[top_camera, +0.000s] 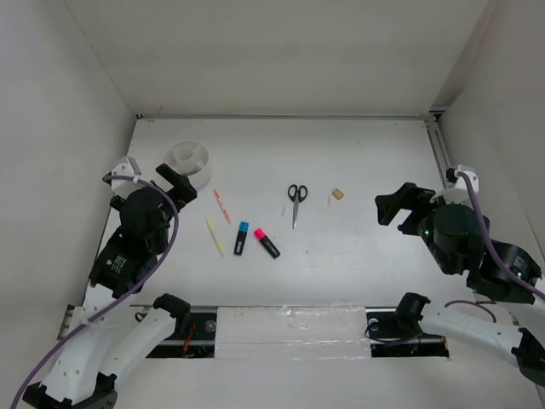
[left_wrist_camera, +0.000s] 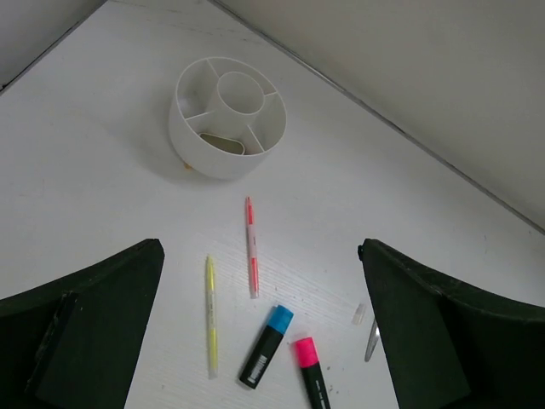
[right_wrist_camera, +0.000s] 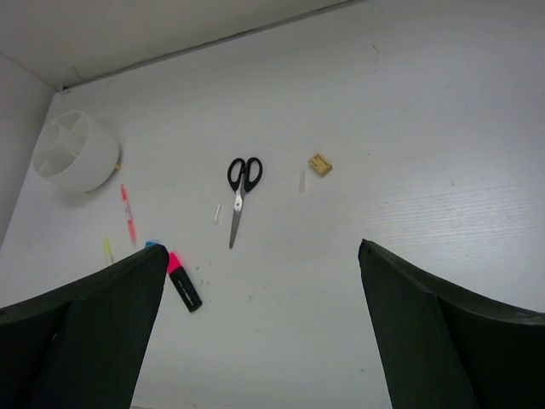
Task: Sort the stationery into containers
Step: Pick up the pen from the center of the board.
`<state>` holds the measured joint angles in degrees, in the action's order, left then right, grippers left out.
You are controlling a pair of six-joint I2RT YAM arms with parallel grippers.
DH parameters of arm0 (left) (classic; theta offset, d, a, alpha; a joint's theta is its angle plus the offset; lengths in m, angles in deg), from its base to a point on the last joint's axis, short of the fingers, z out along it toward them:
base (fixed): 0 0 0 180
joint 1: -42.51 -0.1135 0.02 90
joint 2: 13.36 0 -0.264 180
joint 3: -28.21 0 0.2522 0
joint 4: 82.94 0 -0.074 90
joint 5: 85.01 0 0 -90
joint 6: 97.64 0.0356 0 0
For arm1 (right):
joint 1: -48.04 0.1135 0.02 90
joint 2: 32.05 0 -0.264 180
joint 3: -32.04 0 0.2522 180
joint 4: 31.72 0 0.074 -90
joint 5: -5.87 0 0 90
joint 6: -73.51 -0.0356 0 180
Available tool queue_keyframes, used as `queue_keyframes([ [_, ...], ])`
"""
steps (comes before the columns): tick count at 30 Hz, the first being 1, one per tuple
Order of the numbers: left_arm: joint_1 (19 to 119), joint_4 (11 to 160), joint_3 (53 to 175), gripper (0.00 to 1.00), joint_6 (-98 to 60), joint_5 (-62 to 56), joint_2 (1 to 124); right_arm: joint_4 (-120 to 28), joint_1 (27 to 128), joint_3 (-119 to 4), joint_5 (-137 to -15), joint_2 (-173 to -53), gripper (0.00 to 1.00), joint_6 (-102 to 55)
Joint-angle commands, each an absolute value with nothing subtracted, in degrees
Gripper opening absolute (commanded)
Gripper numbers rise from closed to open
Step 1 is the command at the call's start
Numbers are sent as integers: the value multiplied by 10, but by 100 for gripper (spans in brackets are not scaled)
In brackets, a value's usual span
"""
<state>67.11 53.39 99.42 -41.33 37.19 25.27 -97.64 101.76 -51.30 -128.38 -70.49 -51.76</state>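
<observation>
Item: yellow pen (left_wrist_camera: 210, 315), light, thin, prob. rolls; pinch mid-barrel (left fingers (left_wrist_camera: 85, 332), right fingers (right_wrist_camera: 443, 332) spread wide, empty).

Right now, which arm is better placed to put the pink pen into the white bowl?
Probably the left. The left gripper, open, hangs beside the white bowl, with the pink pen close by. The right gripper is far off, beyond the scissors.

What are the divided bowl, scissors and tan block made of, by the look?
The divided bowl looks like moulded white plastic: smooth, thin even walls. The scissors: black handles probably plastic, blades bright grey, likely steel. The tan block: matte tan, maybe eraser or wood; too small to tell.
</observation>
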Motion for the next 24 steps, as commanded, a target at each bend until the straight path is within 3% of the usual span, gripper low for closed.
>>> queue_keyframes([
  [1,667,540,1000,100,-422,391,244,-971,1020,-534,-1301,-706,100,-530],
  [10,667,485,1031,100,-517,325,334,-876,1020,-464,-1238,-660,100,-502],
  [24,691,574,905,100,-658,279,578,-802,1020,-409,-1092,-731,100,-495],
])
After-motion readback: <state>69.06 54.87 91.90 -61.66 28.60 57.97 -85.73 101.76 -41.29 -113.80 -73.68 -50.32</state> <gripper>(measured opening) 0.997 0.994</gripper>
